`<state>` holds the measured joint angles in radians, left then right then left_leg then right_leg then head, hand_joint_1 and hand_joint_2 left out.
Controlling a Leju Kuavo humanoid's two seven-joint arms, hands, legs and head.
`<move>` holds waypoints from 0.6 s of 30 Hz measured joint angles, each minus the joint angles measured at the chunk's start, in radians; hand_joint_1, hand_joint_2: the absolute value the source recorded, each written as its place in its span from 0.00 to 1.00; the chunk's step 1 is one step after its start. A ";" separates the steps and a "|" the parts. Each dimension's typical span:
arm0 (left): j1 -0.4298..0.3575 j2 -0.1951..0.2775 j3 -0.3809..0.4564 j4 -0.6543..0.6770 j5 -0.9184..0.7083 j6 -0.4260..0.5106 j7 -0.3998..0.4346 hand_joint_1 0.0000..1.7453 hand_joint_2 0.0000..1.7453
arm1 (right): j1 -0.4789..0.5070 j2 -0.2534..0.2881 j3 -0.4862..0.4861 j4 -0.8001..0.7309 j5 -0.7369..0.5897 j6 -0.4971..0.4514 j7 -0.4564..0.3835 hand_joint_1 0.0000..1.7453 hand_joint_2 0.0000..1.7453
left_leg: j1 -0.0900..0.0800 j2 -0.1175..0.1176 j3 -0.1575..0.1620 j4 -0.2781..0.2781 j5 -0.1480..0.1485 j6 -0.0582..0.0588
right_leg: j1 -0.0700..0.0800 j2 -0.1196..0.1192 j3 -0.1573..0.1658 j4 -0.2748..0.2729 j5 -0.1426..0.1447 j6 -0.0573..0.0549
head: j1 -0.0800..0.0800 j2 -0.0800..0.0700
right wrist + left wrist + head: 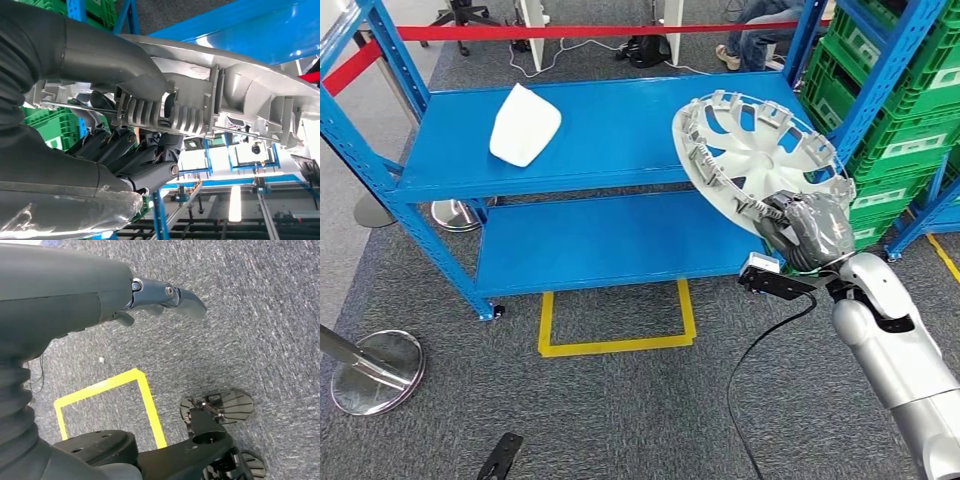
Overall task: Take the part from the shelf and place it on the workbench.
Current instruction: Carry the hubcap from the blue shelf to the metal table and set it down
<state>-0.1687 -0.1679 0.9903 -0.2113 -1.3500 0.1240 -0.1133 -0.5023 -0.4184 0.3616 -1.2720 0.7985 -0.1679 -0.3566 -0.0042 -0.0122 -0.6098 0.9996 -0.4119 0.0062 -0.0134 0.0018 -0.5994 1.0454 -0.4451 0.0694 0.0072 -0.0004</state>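
Note:
A silver wheel cover [754, 160] with spokes and clips around its rim hangs tilted in front of the blue shelf's [622, 130] right end, its inner side facing me. My right hand [807, 228] grips its lower rim; in the right wrist view the thumb [113, 62] lies over the ribbed rim [226, 100] and the dark fingers [124, 150] curl under it. A white curved part [524, 124] lies on the upper shelf board at the left. My left hand [166, 297] hangs over the grey carpet with its fingers straight and nothing in it.
Green crates [901, 110] fill a blue rack at the right. Yellow tape [618, 320] marks a square on the carpet below the shelf. A metal stanchion base [373, 370] stands at the lower left, and red barrier tape [584, 32] runs behind the shelf. A seated person's legs [761, 30] are beyond.

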 joint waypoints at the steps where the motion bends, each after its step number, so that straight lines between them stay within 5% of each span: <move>1: 0.000 0.000 0.000 0.000 0.000 0.000 0.000 0.00 1.00 | -0.002 0.000 0.000 0.000 0.000 0.000 0.000 1.00 1.00 | -0.002 0.000 -0.005 0.001 0.004 -0.006 | 0.002 0.001 0.005 -0.014 -0.001 -0.004 | 0.000 0.000; 5: 0.000 0.001 0.000 0.000 0.000 0.000 0.000 0.00 1.00 | -0.004 0.000 0.001 0.000 0.000 0.001 0.001 1.00 1.00 | -0.002 0.001 -0.026 0.023 -0.014 -0.027 | -0.001 0.002 -0.007 -0.017 0.013 -0.030 | -0.002 0.000; 8: -0.001 0.002 0.000 0.000 0.000 0.000 0.000 0.00 1.00 | -0.005 0.000 0.001 0.000 0.000 0.001 0.001 1.00 1.00 | 0.001 0.001 -0.100 0.194 -0.114 -0.042 | -0.003 0.000 -0.020 -0.019 0.023 -0.045 | -0.004 0.000; 10: 0.000 0.002 0.000 0.000 0.000 0.000 0.000 0.00 1.00 | -0.004 0.000 0.002 0.000 0.000 0.001 0.001 1.00 1.00 | 0.002 0.002 -0.135 0.285 -0.144 -0.044 | -0.003 0.000 -0.028 -0.019 0.028 -0.046 | -0.004 0.000; 12: 0.000 0.002 0.000 0.000 0.000 0.000 0.000 0.00 1.00 | -0.003 0.000 0.002 0.000 0.000 0.001 0.001 1.00 1.00 | 0.002 0.002 -0.098 0.232 -0.102 -0.041 | -0.003 0.000 -0.031 -0.019 0.033 -0.043 | -0.004 0.000; 15: -0.002 0.002 0.000 0.000 0.000 0.000 0.000 0.00 1.00 | -0.006 0.000 0.001 0.000 0.000 0.001 0.001 1.00 1.00 | 0.002 0.001 0.006 0.045 -0.030 -0.032 | 0.000 0.001 -0.037 -0.016 0.039 -0.033 | -0.003 0.000; 18: -0.002 0.001 0.000 0.000 0.000 0.000 0.000 0.00 1.00 | -0.009 0.000 0.001 0.000 0.000 0.001 0.001 1.00 1.00 | 0.000 -0.001 0.018 0.003 -0.027 -0.016 | 0.002 0.001 -0.047 -0.019 0.050 -0.016 | -0.002 0.000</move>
<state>-0.1709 -0.1667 0.9901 -0.2113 -1.3500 0.1240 -0.1133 -0.5113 -0.4181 0.3624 -1.2721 0.7990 -0.1668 -0.3552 -0.0044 -0.0131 -0.5921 1.0027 -0.4392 -0.0097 -0.0116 0.0033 -0.6468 1.0269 -0.3947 0.0539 0.0055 -0.0004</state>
